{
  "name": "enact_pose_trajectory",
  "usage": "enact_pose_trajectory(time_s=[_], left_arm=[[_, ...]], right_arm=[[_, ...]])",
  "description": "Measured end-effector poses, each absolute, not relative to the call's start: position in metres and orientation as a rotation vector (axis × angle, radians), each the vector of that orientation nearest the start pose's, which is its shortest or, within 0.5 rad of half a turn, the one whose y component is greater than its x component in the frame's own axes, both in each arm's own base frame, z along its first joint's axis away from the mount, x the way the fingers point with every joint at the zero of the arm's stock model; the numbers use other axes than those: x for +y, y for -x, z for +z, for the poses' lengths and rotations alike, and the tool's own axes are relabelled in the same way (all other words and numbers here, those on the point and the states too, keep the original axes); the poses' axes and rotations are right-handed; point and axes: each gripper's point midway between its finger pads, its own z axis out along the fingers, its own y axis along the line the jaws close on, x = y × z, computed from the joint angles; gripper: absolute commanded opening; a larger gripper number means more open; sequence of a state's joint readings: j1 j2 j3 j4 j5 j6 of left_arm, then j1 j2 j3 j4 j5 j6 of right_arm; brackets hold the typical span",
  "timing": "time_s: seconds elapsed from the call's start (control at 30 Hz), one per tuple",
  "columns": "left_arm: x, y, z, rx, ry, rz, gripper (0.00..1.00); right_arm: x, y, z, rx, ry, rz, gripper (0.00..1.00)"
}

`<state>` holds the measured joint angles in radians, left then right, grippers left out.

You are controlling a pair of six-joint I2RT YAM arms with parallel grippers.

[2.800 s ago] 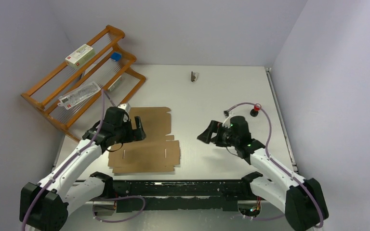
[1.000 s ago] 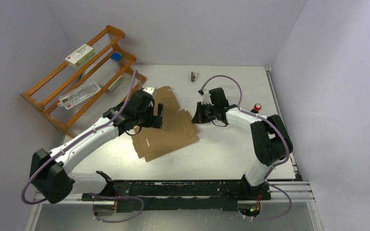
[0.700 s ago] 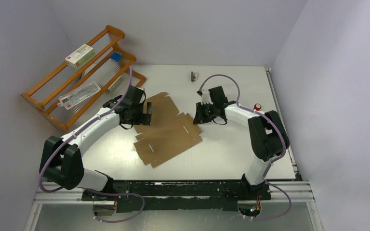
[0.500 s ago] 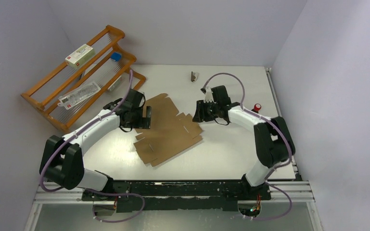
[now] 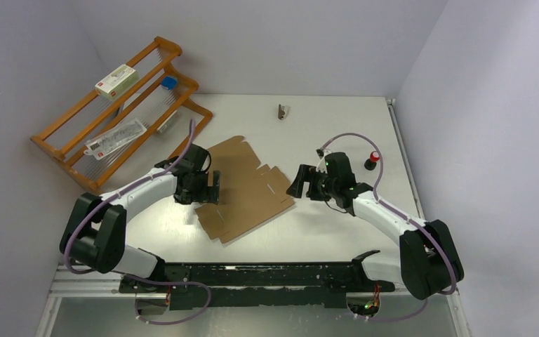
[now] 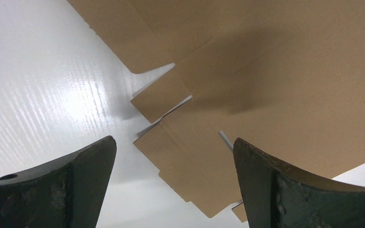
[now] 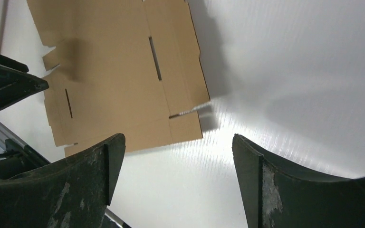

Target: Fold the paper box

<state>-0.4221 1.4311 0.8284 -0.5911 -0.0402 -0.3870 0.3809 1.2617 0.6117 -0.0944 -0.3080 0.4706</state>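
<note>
The paper box (image 5: pixel 244 188) is a flat brown die-cut sheet with flaps and slits, lying askew on the white table. My left gripper (image 5: pixel 211 188) is open at the sheet's left edge; in the left wrist view its jaws (image 6: pixel 173 142) hang wide above the notched flaps (image 6: pixel 266 71), holding nothing. My right gripper (image 5: pixel 299 181) is open just off the sheet's right corner. In the right wrist view its jaws (image 7: pixel 178 137) stand wide over bare table, with the sheet (image 7: pixel 119 71) beyond them and apart from them.
A wooden rack (image 5: pixel 63 144) stands at the back left, holding a white carton with red print (image 5: pixel 116 79), a blue item (image 5: pixel 169 82) and a plastic packet (image 5: pixel 116 137). A small metal piece (image 5: pixel 281 111) lies at the back. A red-topped knob (image 5: pixel 373 160) sits right of the right arm.
My right gripper has opened, let go of the sheet's right edge and drawn back toward the near right. The sheet now lies flat. My left gripper has slid a little nearer.
</note>
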Motion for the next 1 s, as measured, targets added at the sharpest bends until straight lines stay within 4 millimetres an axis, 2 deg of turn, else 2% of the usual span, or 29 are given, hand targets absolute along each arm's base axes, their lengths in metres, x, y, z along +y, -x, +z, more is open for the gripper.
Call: enact_pose_trajectory(time_s=[0.27,0.5,0.63,0.7,0.8,1.0], left_arm=[[-0.125,-0.239,0.015,2.837,-0.025,-0.184,0.98],[-0.132,-0.242,0.016,2.822,-0.024,-0.234,0.98],[-0.143,-0.236,0.019,2.801,-0.034,-0.313,0.98],[-0.152,-0.228,0.02,2.793,-0.054,-0.359,0.98],[-0.17,-0.21,0.022,2.798,-0.099,-0.434,0.98],[-0.203,-0.175,0.026,2.811,-0.161,-0.566,0.98]], right_arm=[[0.191,-0.241,0.059,2.453,-0.007,0.815,0.9],[0.21,-0.233,0.055,2.457,0.0,0.859,0.9],[0.216,-0.231,0.042,2.501,-0.01,0.849,0.92],[0.216,-0.233,0.036,2.521,-0.02,0.823,0.93],[0.219,-0.246,0.039,2.509,-0.029,0.792,0.95],[0.224,-0.281,0.05,2.46,-0.01,0.715,0.97]])
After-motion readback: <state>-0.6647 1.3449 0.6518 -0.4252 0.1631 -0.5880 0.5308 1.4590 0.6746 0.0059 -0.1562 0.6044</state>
